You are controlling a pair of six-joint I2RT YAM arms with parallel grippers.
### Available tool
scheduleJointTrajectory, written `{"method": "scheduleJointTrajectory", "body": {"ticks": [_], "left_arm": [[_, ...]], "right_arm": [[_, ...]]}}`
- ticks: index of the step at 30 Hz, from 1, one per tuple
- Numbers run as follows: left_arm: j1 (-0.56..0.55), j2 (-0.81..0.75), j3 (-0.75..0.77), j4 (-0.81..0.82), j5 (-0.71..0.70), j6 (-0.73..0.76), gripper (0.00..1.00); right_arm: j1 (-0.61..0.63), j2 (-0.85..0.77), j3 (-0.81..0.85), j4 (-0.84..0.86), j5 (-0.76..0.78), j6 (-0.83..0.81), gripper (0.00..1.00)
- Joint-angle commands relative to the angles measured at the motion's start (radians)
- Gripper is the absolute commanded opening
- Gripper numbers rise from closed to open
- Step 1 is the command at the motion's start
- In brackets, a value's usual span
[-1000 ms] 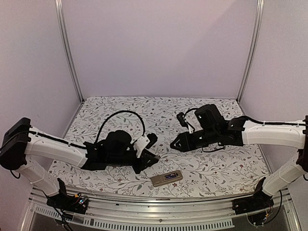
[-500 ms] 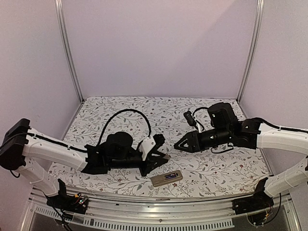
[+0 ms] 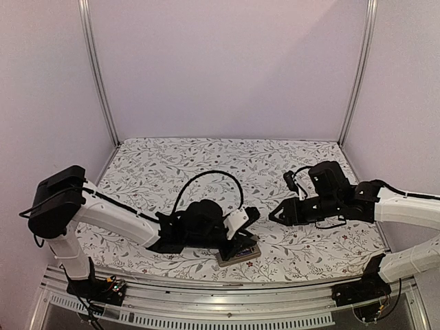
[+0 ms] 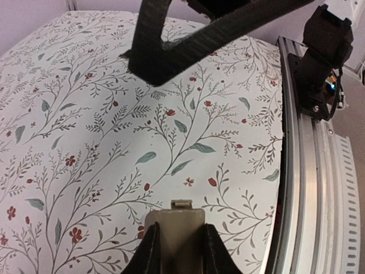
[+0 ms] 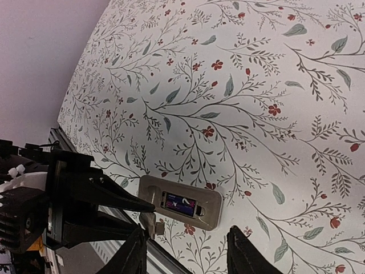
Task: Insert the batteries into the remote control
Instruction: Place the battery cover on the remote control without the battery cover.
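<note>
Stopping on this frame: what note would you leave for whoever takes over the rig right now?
Left tool: shut on the cover, beside the remote.
Right tool: open, empty, above the table.
Remote: lying back up, recess open.
Done: batteries seem seated in the recess, not certain.
To do: fit the cover.

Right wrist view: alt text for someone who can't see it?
The remote control lies back-up on the floral cloth, something dark in its recess. The left pincer holds a small tan-grey cover piece near one end of it; the right pincer stands open.
</note>
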Motion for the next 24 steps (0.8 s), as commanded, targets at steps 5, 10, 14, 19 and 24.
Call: {"method": "scheduleJointTrajectory", "body": {"ticks": [5,10,14,19,24], "left_arm": [[0.015,0.097,0.088,-0.061,0.099,-0.011,0.13],[0.031,0.118,0.109,-0.129,0.100,-0.014,0.13],[0.032,0.138,0.134,-0.180,0.104,-0.026,0.12],[0.040,0.144,0.123,-0.188,0.087,-0.033,0.12],[0.063,0.144,0.124,-0.211,0.080,-0.033,0.11]], "right_arm": [[-0.021,0.026,-0.035,-0.013,0.023,-0.035,0.47],[-0.031,0.060,-0.044,0.007,0.015,-0.049,0.47],[-0.032,0.086,-0.045,0.017,0.004,-0.055,0.47],[-0.032,0.100,-0.052,0.027,0.002,-0.057,0.48],[-0.032,0.113,-0.049,0.033,-0.008,-0.061,0.48]]}}
